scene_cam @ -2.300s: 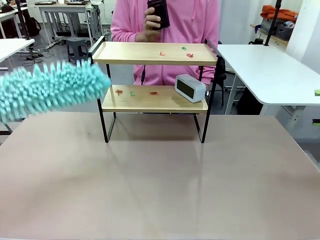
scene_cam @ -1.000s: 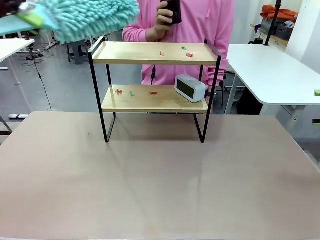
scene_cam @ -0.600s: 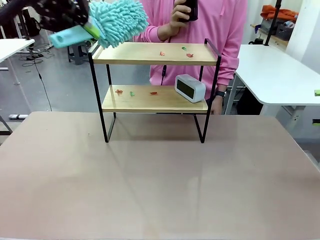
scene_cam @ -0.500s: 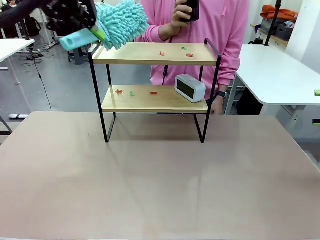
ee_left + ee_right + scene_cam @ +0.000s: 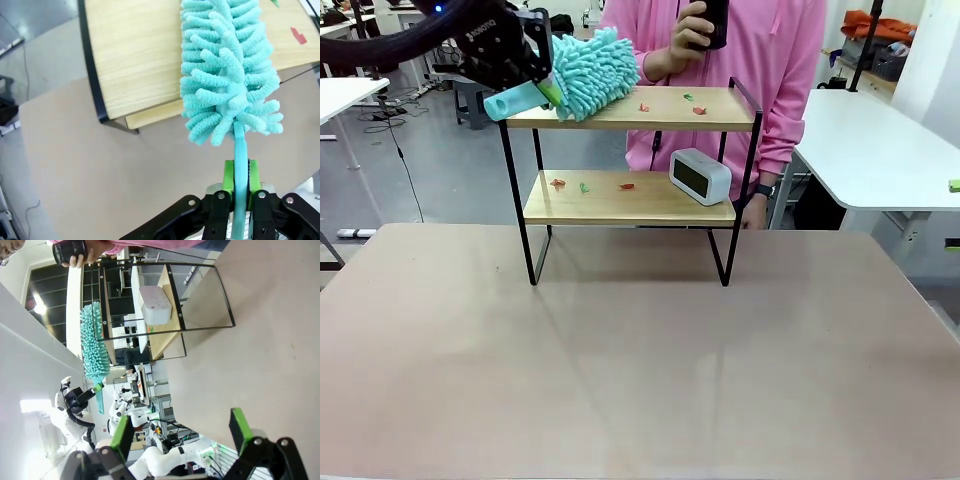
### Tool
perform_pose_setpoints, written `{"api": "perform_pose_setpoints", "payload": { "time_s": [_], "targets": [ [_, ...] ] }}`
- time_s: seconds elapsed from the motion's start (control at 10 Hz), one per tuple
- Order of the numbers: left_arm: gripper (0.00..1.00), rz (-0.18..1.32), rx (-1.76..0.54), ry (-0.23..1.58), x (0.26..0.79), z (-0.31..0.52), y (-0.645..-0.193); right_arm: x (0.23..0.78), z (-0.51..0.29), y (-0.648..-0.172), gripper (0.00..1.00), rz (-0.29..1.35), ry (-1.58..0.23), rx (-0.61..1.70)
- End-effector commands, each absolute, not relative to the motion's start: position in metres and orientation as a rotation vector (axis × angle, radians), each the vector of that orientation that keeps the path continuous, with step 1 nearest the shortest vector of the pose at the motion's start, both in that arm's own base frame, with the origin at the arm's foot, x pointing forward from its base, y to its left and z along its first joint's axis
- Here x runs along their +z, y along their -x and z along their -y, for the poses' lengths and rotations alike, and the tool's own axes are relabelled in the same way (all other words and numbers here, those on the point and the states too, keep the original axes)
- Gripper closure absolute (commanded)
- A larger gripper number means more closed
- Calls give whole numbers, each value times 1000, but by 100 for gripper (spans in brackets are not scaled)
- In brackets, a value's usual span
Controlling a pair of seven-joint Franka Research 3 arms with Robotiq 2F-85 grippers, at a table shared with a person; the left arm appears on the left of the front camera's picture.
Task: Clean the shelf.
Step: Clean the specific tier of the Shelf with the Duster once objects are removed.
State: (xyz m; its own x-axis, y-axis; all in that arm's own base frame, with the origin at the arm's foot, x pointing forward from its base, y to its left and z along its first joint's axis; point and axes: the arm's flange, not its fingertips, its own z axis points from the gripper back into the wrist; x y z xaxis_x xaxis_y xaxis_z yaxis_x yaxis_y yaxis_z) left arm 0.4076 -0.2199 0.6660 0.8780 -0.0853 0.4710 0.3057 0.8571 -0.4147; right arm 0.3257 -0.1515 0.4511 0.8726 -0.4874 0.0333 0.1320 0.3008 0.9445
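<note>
The shelf stands at the table's far middle, with small red and green scraps on its top board and more scraps on the lower board. My left gripper is shut on the handle of a teal fluffy duster, whose head lies over the top board's left end. In the left wrist view the duster head covers the top board, and the gripper clamps the handle. My right gripper hangs open above the table, far from the shelf.
A white alarm clock sits on the lower board's right end. A person in a pink top stands behind the shelf holding a dark object. White tables flank the scene at right and left.
My left gripper has swung the duster from the left side up and then rightward and down onto the top board's left end. The person has shifted right.
</note>
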Motion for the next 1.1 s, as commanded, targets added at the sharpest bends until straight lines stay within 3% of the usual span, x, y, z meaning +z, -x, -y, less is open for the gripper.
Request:
{"api": "perform_pose_setpoints", "payload": {
  "time_s": [0.0,1.0],
  "targets": [
    [87,458,-245,509,670,220,-414,452,150,-327,0,364,-1213,-407],
    [87,331,-487,582,664,265,-430,452,150,-327,0,364,-1213,-407]
  ]
}}
